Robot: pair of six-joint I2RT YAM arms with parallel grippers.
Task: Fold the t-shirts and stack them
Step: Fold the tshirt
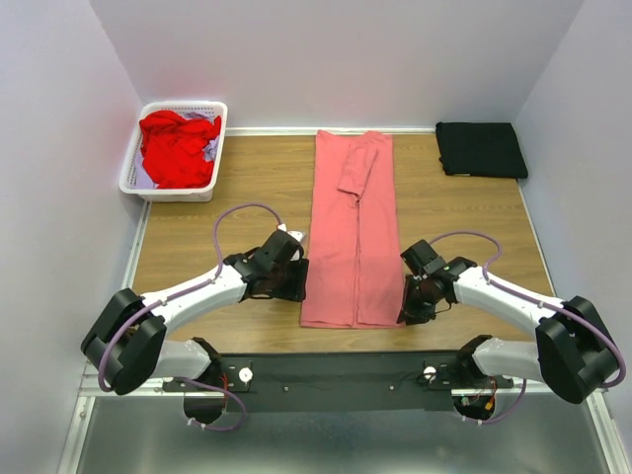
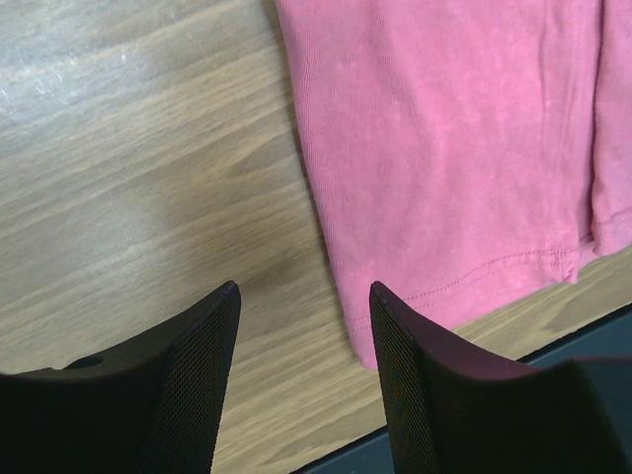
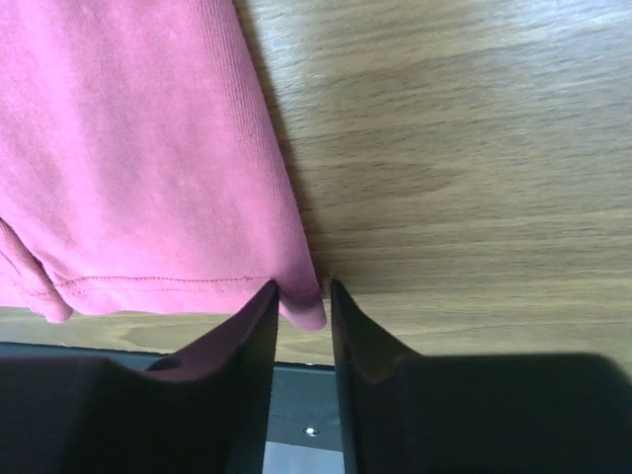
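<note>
Pink shirt (image 1: 351,232): lies flat on the table (image 1: 464,207), folded lengthwise into a long narrow strip. It runs from the near edge toward the far wall, midway between the two arms.
Near hem: the stitched edge lies close to the table's near edge, with both corners down on the wood.
Right gripper (image 3: 303,284): low at the near right corner of the hem. The jaws are drawn close together with the tip of the corner between them. I cannot tell whether they actually pinch the cloth.
Left gripper (image 2: 304,288): jaws released and wide apart, holding nothing. It sits just beside the near left corner, with one finger over bare wood and the other over the cloth's edge.
Step in hand: most likely taking both hem corners so the strip can be folded toward its far end.
Doing it well: the left jaws probably need to shift inward over the corner. Both sides should catch every layer before lifting. The two corners should then rise level and travel straight along the strip, so the side edges stay lined up.
Sleeve (image 1: 355,170): folded inward on top, near the far end.
Black shirt (image 1: 481,148): folded at the far right, well apart, and the likely place to stack.
Basket (image 1: 133,158): far left, holding a crumpled red shirt (image 1: 178,148).
</note>
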